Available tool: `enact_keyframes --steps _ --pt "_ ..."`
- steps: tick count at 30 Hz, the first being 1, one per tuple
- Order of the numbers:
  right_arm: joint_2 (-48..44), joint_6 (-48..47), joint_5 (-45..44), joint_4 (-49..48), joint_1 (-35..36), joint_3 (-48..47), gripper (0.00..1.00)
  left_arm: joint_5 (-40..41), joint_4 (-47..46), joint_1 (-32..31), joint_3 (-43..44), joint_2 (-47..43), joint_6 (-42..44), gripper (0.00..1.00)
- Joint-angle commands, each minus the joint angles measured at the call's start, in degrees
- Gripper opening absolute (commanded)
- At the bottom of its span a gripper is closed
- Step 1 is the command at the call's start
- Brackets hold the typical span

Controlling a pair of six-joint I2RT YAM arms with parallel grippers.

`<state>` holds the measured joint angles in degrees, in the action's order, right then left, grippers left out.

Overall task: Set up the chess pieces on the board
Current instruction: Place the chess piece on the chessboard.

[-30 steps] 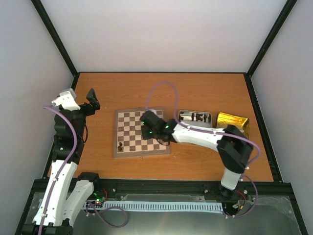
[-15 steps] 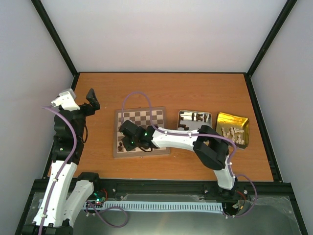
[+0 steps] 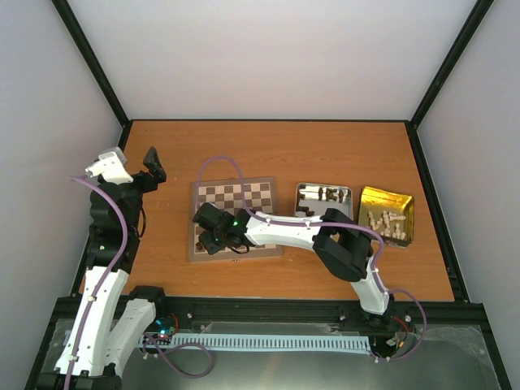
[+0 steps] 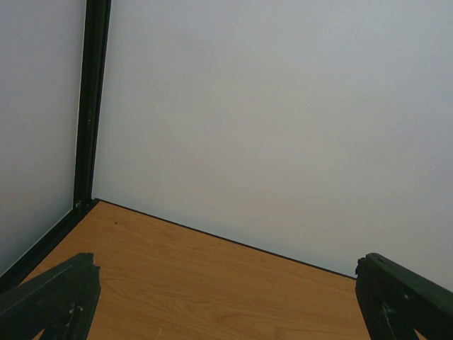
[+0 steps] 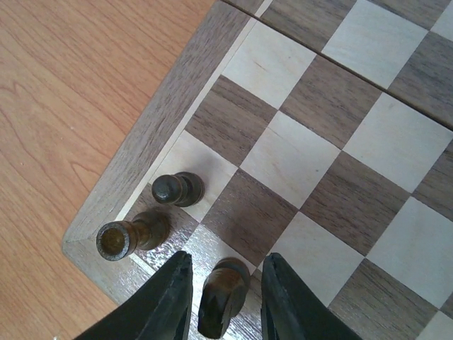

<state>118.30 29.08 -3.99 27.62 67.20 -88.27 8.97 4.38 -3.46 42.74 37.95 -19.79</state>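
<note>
The board (image 3: 244, 195) lies mid-table, and my right gripper (image 3: 213, 236) hovers over its near left corner. In the right wrist view, three dark chess pieces stand in that corner of the board (image 5: 333, 142): a rook (image 5: 124, 237), a pawn (image 5: 175, 190) and a knight (image 5: 223, 294). The right gripper (image 5: 226, 258) is open around the knight, with a gap on each side of it. My left gripper (image 3: 142, 171) is raised at the far left, open and empty. Its wrist view shows only its wide-apart fingers (image 4: 49, 301), bare table and the wall.
A silver tin (image 3: 302, 190) holding dark pieces (image 3: 329, 195) sits right of the board. Beyond it is a gold tin (image 3: 367, 197) with cream pieces (image 3: 386, 221). The right arm stretches across the board's near edge. Black frame posts stand at the table's corners.
The right arm swung from the board's right side to its near left corner. Its jaws have parted from the dark knight, which now stands on the board. The left arm stayed still.
</note>
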Motion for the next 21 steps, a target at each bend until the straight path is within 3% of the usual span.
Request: enact_keyframes --steps 1,9,16,21 --pt "1.5 -1.2 0.9 1.4 0.6 -1.6 0.27 0.2 0.2 0.7 0.3 -0.6 -0.1 1.0" --pt "1.8 -1.6 4.0 1.1 0.7 -1.6 0.17 0.2 0.3 0.7 0.3 -0.6 -0.1 1.0" --pt "1.7 -1.3 4.7 0.8 0.7 -1.3 0.18 0.3 0.3 0.7 0.3 -0.6 0.0 1.0" --pt "1.4 -1.4 5.7 0.2 0.7 -1.1 0.25 0.3 0.2 0.8 0.3 -0.6 -0.1 1.0"
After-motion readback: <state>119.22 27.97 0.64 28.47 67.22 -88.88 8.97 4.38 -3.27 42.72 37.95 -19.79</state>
